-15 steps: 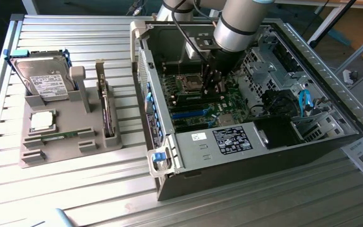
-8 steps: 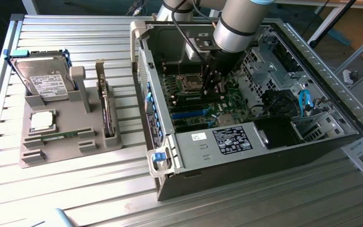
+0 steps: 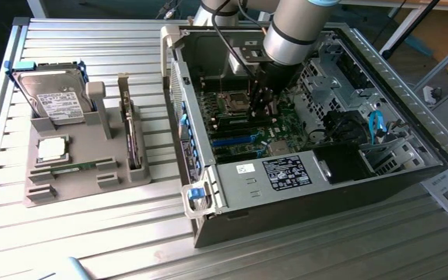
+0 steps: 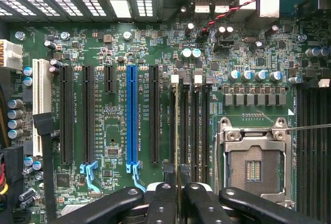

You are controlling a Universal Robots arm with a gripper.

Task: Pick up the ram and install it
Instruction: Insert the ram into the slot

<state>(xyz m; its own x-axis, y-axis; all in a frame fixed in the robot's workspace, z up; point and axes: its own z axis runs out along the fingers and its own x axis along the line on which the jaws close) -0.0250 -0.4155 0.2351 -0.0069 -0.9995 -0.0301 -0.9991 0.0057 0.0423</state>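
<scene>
Your gripper [image 4: 178, 189], clamped on the ram [image 4: 177, 131], has hardly any room down to the motherboard [image 4: 113, 125]. The raised frame of the CPU socket [image 4: 253, 162] stands just beside it. The case wall [image 3: 179, 81] and the drive cage [image 3: 323, 81] hem the arm [image 3: 294, 35] in on either side.

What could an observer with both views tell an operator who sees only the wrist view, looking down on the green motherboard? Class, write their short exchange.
Operator: My gripper is over the green motherboard. Is any memory outside the case?
Observer: Yes, a slim green ram stick lies flat in the grey plastic tray, on the exterior view's left of the open metal computer case.
Operator: What else does the tray hold?
Observer: A silver hard drive stands on edge in the same tray.
</scene>
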